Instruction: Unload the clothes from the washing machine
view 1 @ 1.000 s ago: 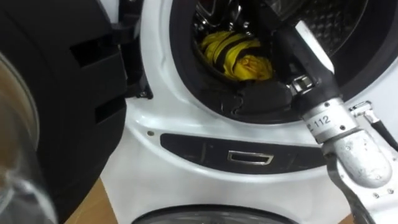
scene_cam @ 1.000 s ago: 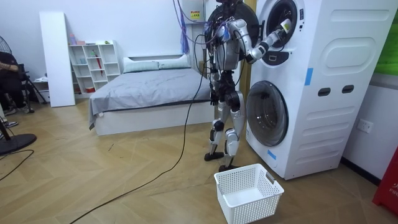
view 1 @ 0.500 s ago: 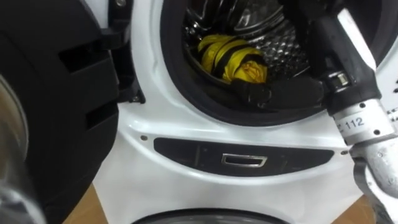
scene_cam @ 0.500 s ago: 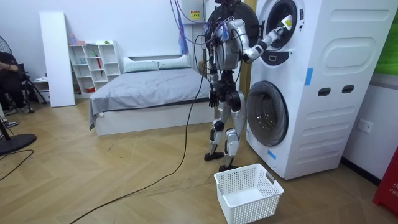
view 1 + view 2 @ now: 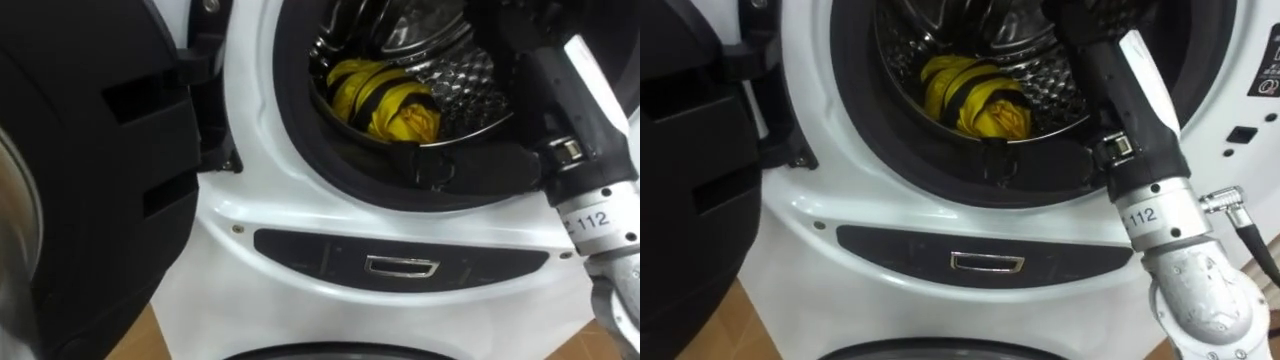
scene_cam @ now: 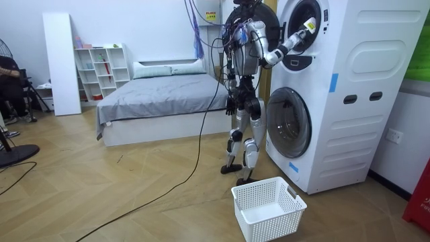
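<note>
A yellow garment with black stripes (image 5: 385,100) lies bunched at the front of the steel drum (image 5: 470,80) of the upper washing machine (image 6: 349,94). My right arm reaches through the round opening. Its dark right hand (image 5: 440,165) is inside the opening, up and to the right of the garment. The garment (image 5: 975,95) and the right hand (image 5: 1005,165) appear the same way in the right eye view. I stand upright in front of the stacked machines. My left hand (image 6: 232,105) hangs by my hip.
The upper machine's black door (image 5: 90,180) stands swung open at my left. A dark panel with a metal handle (image 5: 400,266) runs below the opening. A white laundry basket (image 6: 269,208) sits on the wood floor beside my feet. A bed (image 6: 161,101) stands further back.
The eye view has shifted a little. My right forearm has shifted to the right, and the hand has moved slightly right inside the opening. The garment has not moved.
</note>
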### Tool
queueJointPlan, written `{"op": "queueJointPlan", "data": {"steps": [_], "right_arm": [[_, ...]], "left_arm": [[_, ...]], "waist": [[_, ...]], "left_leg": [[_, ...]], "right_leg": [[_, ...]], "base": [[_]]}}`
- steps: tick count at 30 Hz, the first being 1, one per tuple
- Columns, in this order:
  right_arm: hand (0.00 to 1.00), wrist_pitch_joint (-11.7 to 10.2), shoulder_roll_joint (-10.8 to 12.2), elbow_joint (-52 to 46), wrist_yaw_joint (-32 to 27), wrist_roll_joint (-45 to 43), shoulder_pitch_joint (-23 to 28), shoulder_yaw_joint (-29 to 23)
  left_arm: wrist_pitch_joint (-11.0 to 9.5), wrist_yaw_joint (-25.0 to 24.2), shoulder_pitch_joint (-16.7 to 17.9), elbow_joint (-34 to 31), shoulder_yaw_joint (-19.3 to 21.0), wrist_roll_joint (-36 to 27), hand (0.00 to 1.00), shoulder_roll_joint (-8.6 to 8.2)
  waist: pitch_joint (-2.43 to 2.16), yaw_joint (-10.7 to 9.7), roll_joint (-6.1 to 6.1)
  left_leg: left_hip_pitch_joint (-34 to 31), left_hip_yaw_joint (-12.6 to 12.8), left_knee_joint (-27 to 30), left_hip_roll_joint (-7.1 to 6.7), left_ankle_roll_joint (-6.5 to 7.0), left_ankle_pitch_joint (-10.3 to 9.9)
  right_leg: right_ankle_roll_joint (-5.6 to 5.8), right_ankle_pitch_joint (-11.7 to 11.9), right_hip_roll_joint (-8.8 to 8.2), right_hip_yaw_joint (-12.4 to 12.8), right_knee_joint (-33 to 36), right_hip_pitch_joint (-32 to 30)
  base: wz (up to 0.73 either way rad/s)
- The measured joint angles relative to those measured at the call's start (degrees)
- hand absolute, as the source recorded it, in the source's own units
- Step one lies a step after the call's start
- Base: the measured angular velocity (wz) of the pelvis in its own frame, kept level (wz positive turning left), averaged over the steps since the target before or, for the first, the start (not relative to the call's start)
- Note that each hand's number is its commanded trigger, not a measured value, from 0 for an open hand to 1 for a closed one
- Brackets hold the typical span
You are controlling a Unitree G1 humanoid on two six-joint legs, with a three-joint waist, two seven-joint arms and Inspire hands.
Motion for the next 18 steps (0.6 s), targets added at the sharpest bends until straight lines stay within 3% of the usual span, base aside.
{"op": "queueJointPlan", "data": {"steps": [6, 12, 15, 18], "right_arm": [[0.00, 1.80, -0.74, 0.64, 4.82, -4.92, -0.50, 0.10], [0.00, 4.18, -2.24, 3.32, 7.61, -6.71, -2.68, 1.24], [0.00, 4.43, -2.79, 7.10, 8.73, -6.77, -6.75, 1.43], [0.00, 6.06, -3.60, 11.87, 10.01, -7.59, -11.36, 2.57]], "left_arm": [[0.06, -0.34, -0.36, 0.03, 0.00, 0.05, 0.00, 0.01], [0.89, -0.82, 0.31, 0.08, -0.12, 0.05, 0.00, 0.42], [1.38, -1.11, 0.22, 0.17, -1.15, 0.15, 0.00, 0.49], [1.58, -1.05, -0.69, -0.05, -1.22, 1.27, 0.00, 0.94]], "waist": [[0.04, 1.07, -0.43], [0.06, 1.63, -3.64], [0.09, 1.68, -4.28], [0.18, 2.63, -4.64]], "left_leg": [[-0.34, -0.48, 0.00, -0.12, -0.03, 0.03], [-0.25, -0.22, 0.00, -0.46, -0.30, 0.23], [-0.03, -0.34, 0.08, -0.53, -0.29, 0.23], [0.38, -0.38, 0.07, -0.47, -0.29, 0.23]], "right_leg": [[0.13, -0.19, -0.36, 0.09, -0.01, 0.04], [0.00, -0.69, -0.21, 0.14, -0.01, 0.04], [-0.03, -0.64, -0.04, 0.13, 0.16, 0.13], [-0.04, -0.64, 0.01, 0.11, 0.01, 0.61]], "base": [[0.00], [-0.01], [-0.03], [0.00]]}}
